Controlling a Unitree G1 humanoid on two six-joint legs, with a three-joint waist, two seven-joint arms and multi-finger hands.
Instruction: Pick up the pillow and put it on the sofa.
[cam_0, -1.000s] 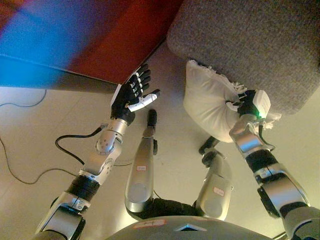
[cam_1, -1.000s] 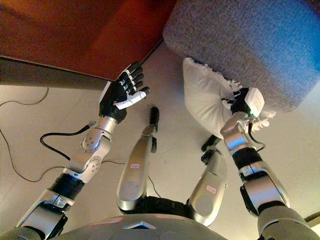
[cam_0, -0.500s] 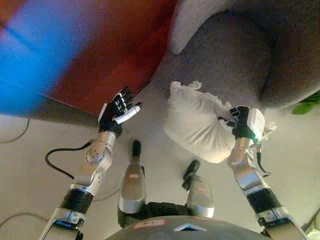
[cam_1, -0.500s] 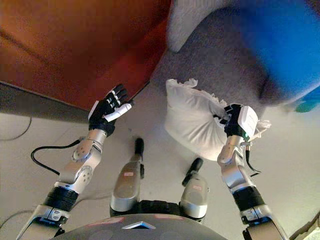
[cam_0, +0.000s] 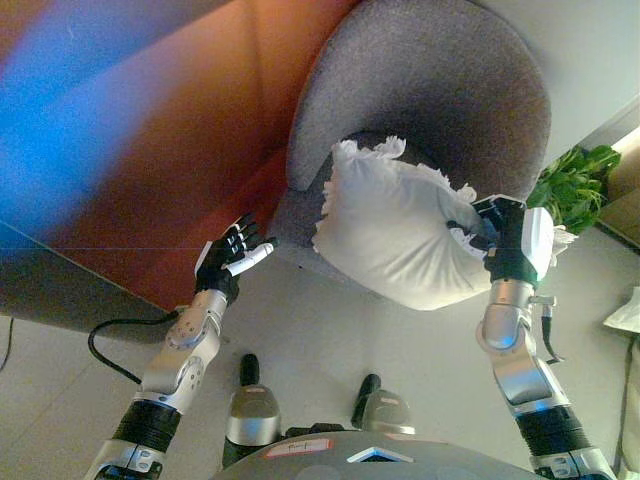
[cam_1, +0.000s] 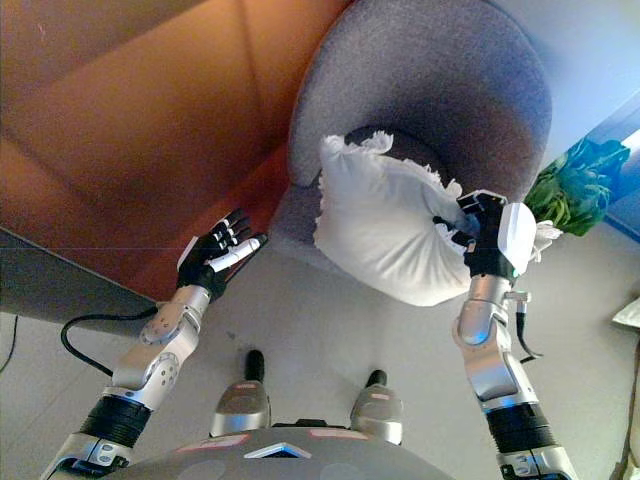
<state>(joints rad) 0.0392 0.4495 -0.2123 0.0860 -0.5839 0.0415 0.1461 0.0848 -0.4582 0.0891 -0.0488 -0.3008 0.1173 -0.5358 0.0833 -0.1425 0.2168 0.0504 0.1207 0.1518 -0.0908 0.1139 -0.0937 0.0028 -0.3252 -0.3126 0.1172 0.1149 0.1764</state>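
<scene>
A white pillow (cam_0: 395, 235) with frilled edges hangs in the air in front of the seat of a round grey sofa chair (cam_0: 440, 95). My right hand (cam_0: 500, 235) is shut on the pillow's right corner, the cloth bunched in its fingers. The pillow's lower part hangs over the chair's front edge. My left hand (cam_0: 228, 265) is open and empty, fingers spread, held up to the left of the chair by its front left corner. Both hands also show in the right eye view, the left hand (cam_1: 215, 258) and the right hand (cam_1: 482, 235).
A red-brown wall or cabinet panel (cam_0: 170, 140) stands to the left of the chair. A green plant (cam_0: 575, 185) stands at the right behind the chair. A pale object (cam_0: 625, 312) lies at the far right on the floor.
The camera has tilted up, so the whole chair now shows. My right hand has carried the pillow up to the level of the chair's seat. The left hand stays open.
</scene>
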